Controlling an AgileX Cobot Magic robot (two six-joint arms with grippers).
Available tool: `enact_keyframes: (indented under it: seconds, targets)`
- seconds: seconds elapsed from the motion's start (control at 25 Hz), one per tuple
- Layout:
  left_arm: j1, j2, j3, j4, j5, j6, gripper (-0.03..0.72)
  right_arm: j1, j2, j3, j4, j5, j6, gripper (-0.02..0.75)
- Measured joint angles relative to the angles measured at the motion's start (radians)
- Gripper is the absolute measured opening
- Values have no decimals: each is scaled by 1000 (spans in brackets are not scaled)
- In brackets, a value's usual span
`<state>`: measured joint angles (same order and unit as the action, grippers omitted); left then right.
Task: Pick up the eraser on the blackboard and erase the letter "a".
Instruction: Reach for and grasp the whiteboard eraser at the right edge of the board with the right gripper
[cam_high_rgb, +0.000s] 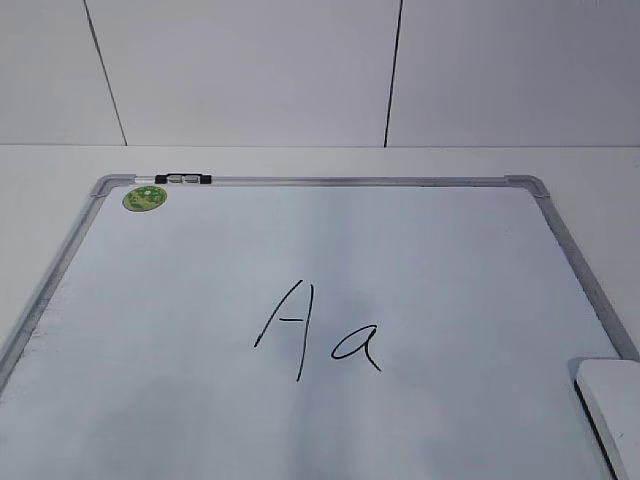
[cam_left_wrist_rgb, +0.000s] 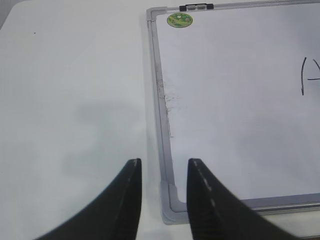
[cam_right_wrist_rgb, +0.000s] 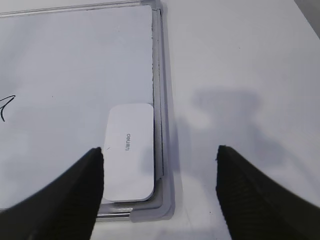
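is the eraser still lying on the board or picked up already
Lying flat on the blackboard, not picked up. The eraser sits by the frame's right edge, and the open right gripper hovers with its fingers clear of it.

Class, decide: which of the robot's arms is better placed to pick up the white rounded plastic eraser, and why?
The right. The white rounded plastic eraser lies by the silver-framed whiteboard's right edge, just ahead of the open right gripper. The left gripper hovers at the opposite, left frame corner.
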<state>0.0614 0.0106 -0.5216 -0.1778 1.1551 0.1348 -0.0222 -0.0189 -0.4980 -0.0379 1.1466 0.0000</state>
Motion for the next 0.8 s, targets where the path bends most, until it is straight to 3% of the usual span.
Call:
enact_keyframes:
  seconds: [0.8]
  targets:
    - [0, 0, 0, 0, 0, 0, 235, 0, 0, 0, 0, 0, 0, 540]
